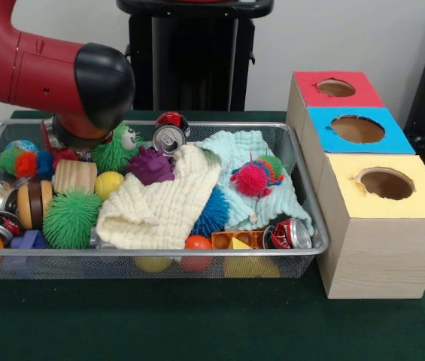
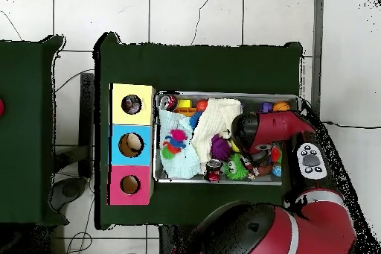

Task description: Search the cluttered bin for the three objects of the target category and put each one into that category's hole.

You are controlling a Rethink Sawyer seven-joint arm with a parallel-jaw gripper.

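The wire-mesh bin (image 1: 144, 275) stands on the green table, full of clutter; it also shows in the overhead view (image 2: 223, 182). No spotted white wads show in either view; a cream cloth (image 1: 159, 204) and a pale blue cloth (image 1: 251, 207) cover much of the contents. The round hole (image 1: 386, 183) in the yellow-topped box is to the right of the bin, and shows in the overhead view (image 2: 132, 104). My gripper (image 1: 73, 140) reaches down into the bin's far left corner, mostly hidden under the arm's black wrist (image 1: 103, 83). I cannot see whether it holds anything.
Blue-topped (image 1: 357, 128) and red-topped (image 1: 336, 88) boxes stand behind the yellow one. In the bin lie spiky balls, purple (image 1: 150, 165), green (image 1: 71, 218) and pink (image 1: 251, 179), drink cans (image 1: 168, 138) (image 1: 291, 235), a yellow ball (image 1: 109, 183) and a wooden block (image 1: 74, 175).
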